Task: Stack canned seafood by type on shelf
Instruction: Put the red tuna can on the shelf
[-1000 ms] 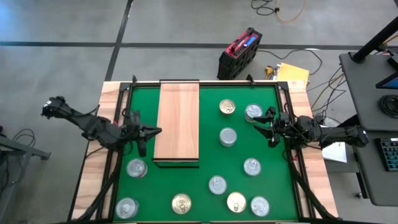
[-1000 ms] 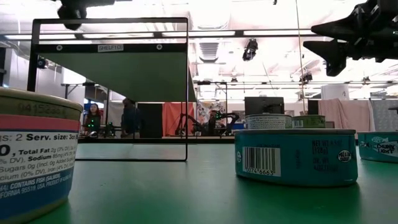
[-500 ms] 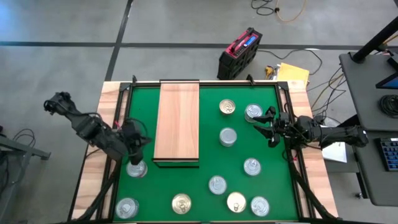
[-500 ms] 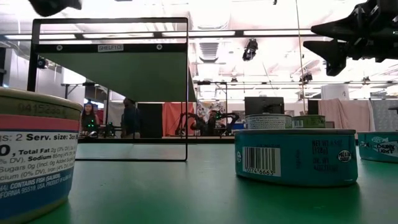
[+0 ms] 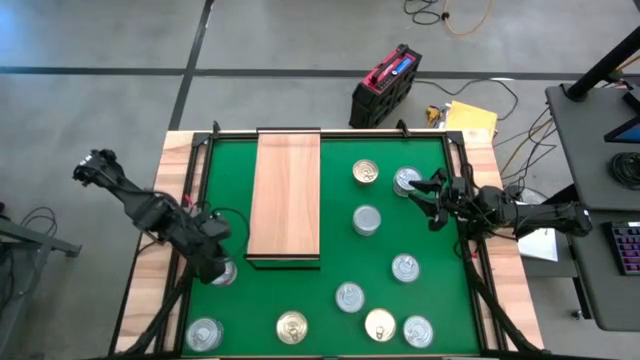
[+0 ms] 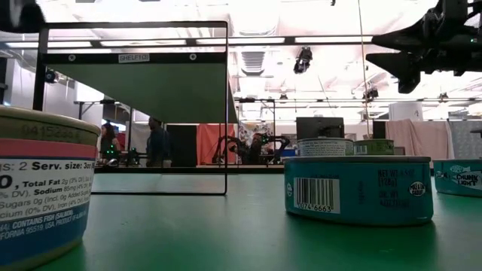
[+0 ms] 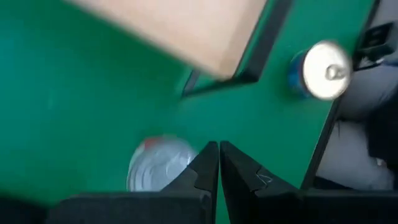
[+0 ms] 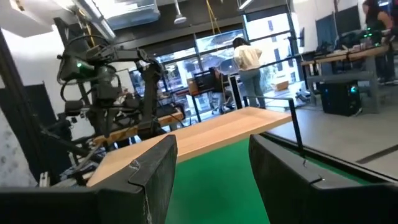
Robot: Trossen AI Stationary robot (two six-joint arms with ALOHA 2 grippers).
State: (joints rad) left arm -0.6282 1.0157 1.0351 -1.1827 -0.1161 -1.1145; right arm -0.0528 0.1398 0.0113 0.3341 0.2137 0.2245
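Left end effector [image 5: 214, 262] shut tight, fingers pressed together with nothing between them, poised over a silver-lidded can [image 5: 222, 271] near the worktop's left edge, just off the near left corner of the shelf [image 5: 285, 195]. Same can visible in the left wrist view [image 7: 163, 171], right ahead of the closed fingertips. Right end effector [image 5: 432, 190] parted to a middling gap, empty, hanging above the worktop's right edge beside another silver can [image 5: 405, 180] in the far right area.

Shelf bare: a light wooden board lying lengthwise from the far edge toward the middle, left of centre. Canned seafood scattered on the green mat: four more silver cans [image 5: 366, 220] right of the shelf, a gold-lidded one [image 5: 291, 327] and a second gold one [image 5: 380, 324] along the near edge, others near the near left corner [image 5: 204, 334].

Likely step: picking the can beneath the left end effector. Best done by opening the fingers well wider than the can first, centring over the lid, descending straight, then closing across the sides low on the wall. Worth placing it at one end of the shelf, leaving room for a separate stack of the gold type.
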